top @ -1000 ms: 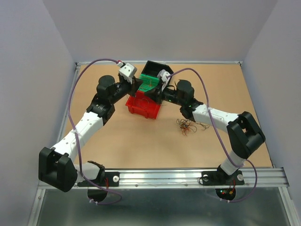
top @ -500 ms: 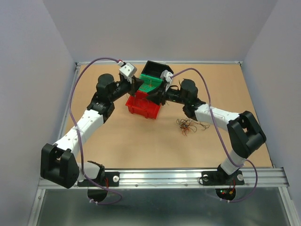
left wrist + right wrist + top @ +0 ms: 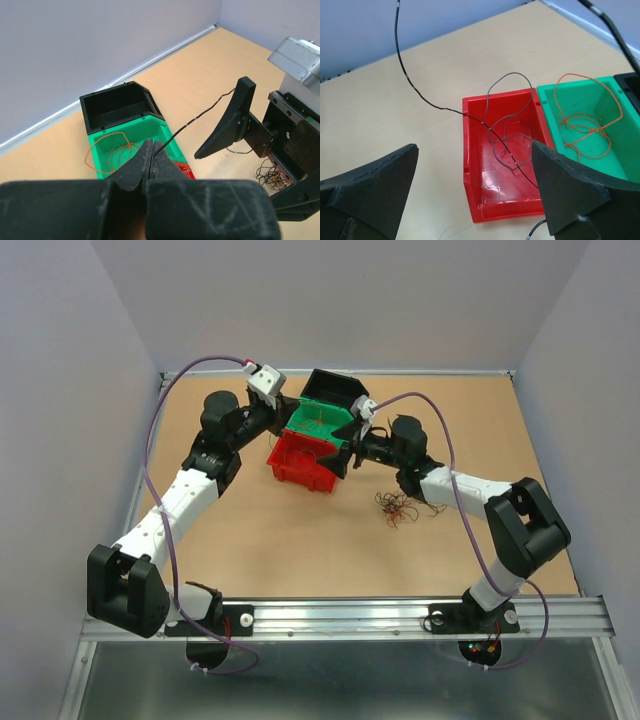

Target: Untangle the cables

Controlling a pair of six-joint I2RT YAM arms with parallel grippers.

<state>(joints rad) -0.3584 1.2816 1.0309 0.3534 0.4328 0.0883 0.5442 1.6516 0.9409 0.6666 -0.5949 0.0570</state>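
Note:
The cables (image 3: 397, 508) lie as a small curly tangle on the board, right of the bins and beside my right forearm; the tangle also shows at the right edge (image 3: 269, 175). My left gripper (image 3: 151, 150) is shut on a thin black wire (image 3: 200, 116) that stretches away toward the right gripper. It hovers over the green bin (image 3: 320, 420). My right gripper (image 3: 475, 192) stands wide open above the red bin (image 3: 505, 200). The black wire (image 3: 427, 100) runs loose across the gap between its fingers. A grey wire (image 3: 507, 125) lies in the red bin, an orange wire (image 3: 585, 122) in the green one.
A black bin (image 3: 335, 388) stands behind the green bin, with nothing visible in it (image 3: 117, 105). The three bins are clustered at the board's middle back. Purple arm cables (image 3: 440, 455) arc over both arms. Walls close in the back and both sides.
My right gripper has opened from shut and drawn back to the right, letting go of the black wire. My left gripper stays shut on it and has shifted slightly left and back.

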